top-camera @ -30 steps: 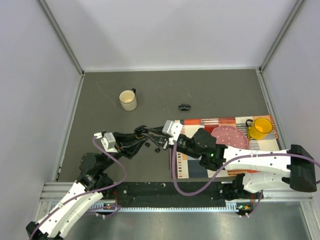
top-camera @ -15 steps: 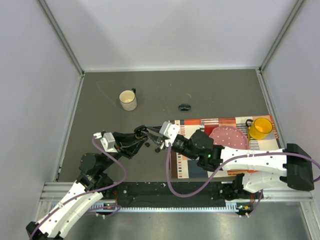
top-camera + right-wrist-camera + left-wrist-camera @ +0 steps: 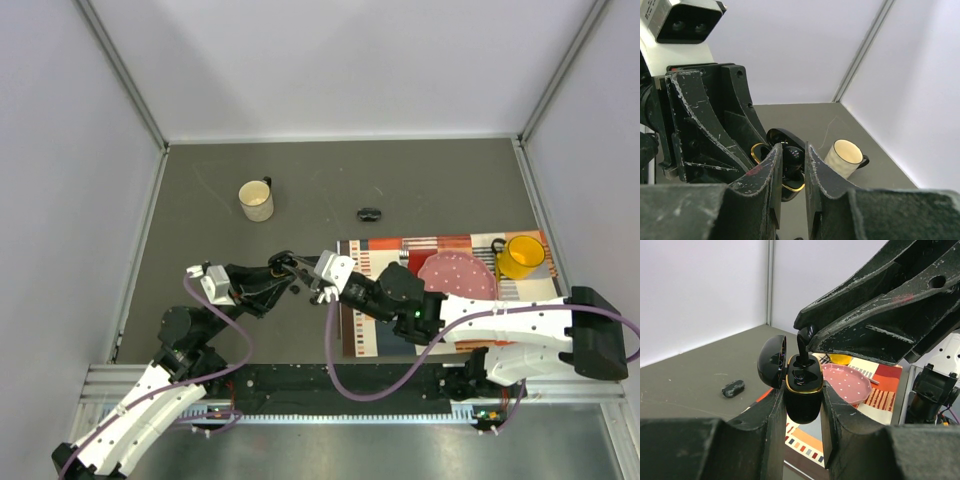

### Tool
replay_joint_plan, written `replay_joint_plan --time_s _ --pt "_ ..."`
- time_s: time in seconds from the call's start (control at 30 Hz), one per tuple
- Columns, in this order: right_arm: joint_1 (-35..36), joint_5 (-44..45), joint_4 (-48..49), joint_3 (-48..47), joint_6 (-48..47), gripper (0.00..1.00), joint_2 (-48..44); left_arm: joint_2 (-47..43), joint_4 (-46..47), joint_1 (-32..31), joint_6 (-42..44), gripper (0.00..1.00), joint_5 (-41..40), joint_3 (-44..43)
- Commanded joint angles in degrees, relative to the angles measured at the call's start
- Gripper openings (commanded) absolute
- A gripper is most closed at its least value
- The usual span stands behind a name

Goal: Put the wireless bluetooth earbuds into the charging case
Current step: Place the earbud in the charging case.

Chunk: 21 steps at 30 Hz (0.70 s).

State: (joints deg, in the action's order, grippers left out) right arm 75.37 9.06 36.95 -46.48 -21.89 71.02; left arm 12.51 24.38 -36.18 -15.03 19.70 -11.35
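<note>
Grey tabletop (image 3: pixel 430 180) under pale walls (image 3: pixel 350 60), and both my arms meet above its near middle. My right gripper (image 3: pixel 793 152) is pinched narrow on one earbud (image 3: pixel 804 337), stem pointing down. Directly beneath it, my left gripper (image 3: pixel 802 390) is clamped on the charging case (image 3: pixel 803 405), held upright with its lid (image 3: pixel 771 361) swung back to the side. The stem tip seems to be at the mouth of the gold-rimmed socket, so I judge the coming move is a short push straight down along that stem; the right arm does it, the left only braces. Further out lie a second black case (image 3: pixel 369 213), the cream mug (image 3: pixel 256 201), and the striped mat (image 3: pixel 455 243) with plate (image 3: pixel 458 272) and yellow cup (image 3: pixel 520 256)
</note>
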Motion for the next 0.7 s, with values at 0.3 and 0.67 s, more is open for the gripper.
replay_joint_plan --time_s 0.3,0.67 --pt "1.53 5.09 -0.38 0.25 -4.3 0.0 0.43 -0.65 4.54 -0.2 -0.27 0.0 -0.1 -2.36" --pt "1.62 0.26 -5.74 -1.33 -4.13 0.0 0.26 -0.91 4.45 -0.2 -0.18 0.0 -0.37 -2.27"
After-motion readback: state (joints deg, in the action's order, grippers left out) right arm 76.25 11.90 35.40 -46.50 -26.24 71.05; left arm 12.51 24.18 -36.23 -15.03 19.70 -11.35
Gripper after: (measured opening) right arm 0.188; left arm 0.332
